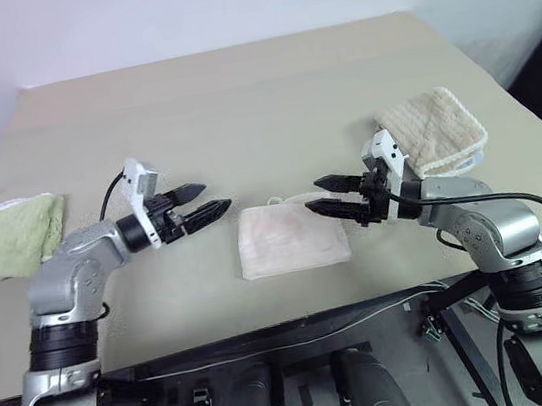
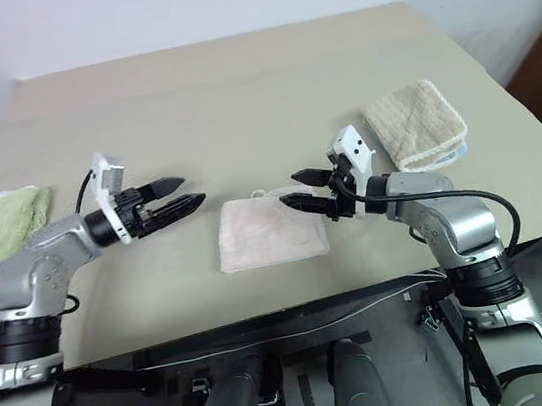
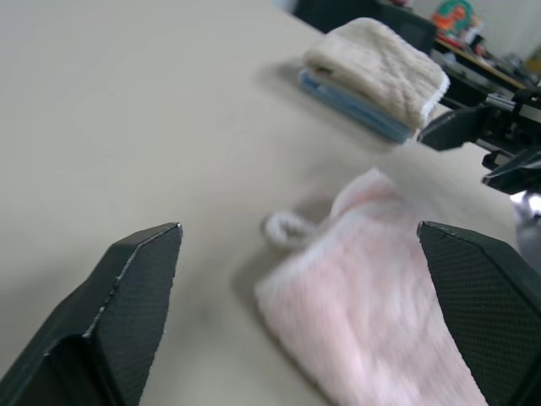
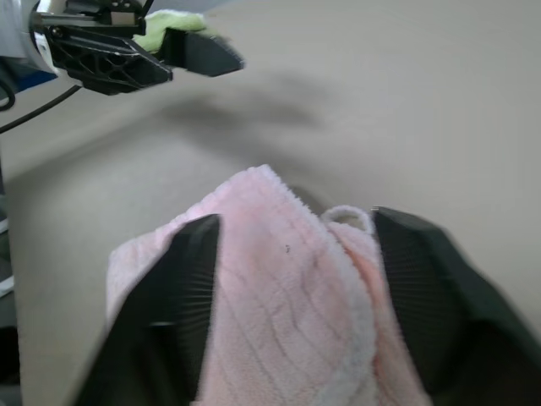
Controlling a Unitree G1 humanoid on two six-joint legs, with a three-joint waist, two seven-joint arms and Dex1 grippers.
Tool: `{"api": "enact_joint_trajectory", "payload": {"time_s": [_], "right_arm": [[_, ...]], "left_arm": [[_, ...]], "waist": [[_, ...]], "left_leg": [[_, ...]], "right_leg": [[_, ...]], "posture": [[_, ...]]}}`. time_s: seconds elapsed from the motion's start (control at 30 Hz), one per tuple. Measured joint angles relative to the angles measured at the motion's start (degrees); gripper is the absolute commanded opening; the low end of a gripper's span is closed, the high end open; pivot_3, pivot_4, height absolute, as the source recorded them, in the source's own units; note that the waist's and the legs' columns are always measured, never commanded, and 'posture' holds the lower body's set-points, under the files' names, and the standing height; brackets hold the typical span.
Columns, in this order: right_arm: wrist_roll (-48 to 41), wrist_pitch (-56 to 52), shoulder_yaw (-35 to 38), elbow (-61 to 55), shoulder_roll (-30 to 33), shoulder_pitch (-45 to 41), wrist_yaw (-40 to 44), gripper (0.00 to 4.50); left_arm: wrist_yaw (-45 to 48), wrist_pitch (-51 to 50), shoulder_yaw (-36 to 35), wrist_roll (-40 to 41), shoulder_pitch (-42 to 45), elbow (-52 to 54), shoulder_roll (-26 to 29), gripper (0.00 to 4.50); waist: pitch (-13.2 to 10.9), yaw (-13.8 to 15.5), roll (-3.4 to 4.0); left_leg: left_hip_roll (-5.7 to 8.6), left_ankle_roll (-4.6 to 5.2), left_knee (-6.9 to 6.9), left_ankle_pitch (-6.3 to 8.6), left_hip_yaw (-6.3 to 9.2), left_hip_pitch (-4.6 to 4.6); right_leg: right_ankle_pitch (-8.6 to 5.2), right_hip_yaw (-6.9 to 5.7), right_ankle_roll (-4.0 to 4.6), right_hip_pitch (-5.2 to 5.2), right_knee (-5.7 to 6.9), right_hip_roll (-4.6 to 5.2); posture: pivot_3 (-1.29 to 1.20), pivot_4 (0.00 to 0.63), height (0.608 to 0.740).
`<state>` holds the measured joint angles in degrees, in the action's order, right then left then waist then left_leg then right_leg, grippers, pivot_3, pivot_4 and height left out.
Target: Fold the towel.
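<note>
The towel [image 1: 291, 238], pale pink and folded into a small rectangle, lies flat near the table's front edge with its white loop [image 3: 286, 228] sticking out at the far side. My left gripper [image 1: 212, 199] hovers just left of it, open and empty, pointing toward it. From the right, my right gripper [image 1: 315, 195] points at the towel's far right corner, also open and empty, a little above the cloth. In the right wrist view the towel [image 4: 279, 288] lies below and between the spread fingers [image 4: 186, 279].
A light green towel [image 1: 13, 234] lies at the table's left edge. A folded beige waffle towel [image 1: 432, 130] rests on something blue at the right. The beige table [image 1: 236, 97] stretches far back; its front edge [image 1: 268, 327] runs just below the pink towel.
</note>
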<state>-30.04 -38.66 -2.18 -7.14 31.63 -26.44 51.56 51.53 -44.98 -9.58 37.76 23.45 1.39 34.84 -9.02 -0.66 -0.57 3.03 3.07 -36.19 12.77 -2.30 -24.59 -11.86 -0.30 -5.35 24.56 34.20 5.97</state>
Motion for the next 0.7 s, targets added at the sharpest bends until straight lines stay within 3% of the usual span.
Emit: {"api": "enact_joint_trajectory", "payload": {"time_s": [0.07, 0.4, 0.7], "right_arm": [[0.0, 0.0, -0.3, -0.2, 0.3, 0.0, 0.7, 4.45], [1.8, 0.0, -1.0, -0.5, 1.6, 0.2, 0.7, 4.45], [3.0, -0.3, -1.1, -0.5, 2.8, 0.4, -0.2, 4.45]], "left_arm": [[-0.1, -2.1, -0.6, 1.1, -3.3, 3.1, 1.9, 4.5], [-14.0, -29.2, -3.8, 11.4, -3.9, 4.1, -1.0, 4.5], [-20.3, -41.1, -6.9, 13.7, 2.7, -0.6, -8.3, 4.5]], "waist": [[0.0, -0.1, 0.01], [0.0, 0.0, -0.06], [0.0, 0.2, -0.06]], "left_leg": [[0.0, -0.01, 0.02, 0.0, 0.0, 0.0], [0.0, -0.02, 0.05, 0.01, 0.01, -0.01], [0.0, -0.02, 0.04, 0.01, 0.01, 0.0]], "right_leg": [[-0.01, 0.01, 0.01, -0.01, -0.03, 0.02], [0.0, -0.01, 0.01, 0.03, -0.05, 0.0], [0.0, -0.01, 0.0, -0.01, -0.06, 0.01]], "posture": [[0.0, 0.15, 0.74], [0.0, 0.15, 0.74], [0.0, 0.15, 0.74]]}}
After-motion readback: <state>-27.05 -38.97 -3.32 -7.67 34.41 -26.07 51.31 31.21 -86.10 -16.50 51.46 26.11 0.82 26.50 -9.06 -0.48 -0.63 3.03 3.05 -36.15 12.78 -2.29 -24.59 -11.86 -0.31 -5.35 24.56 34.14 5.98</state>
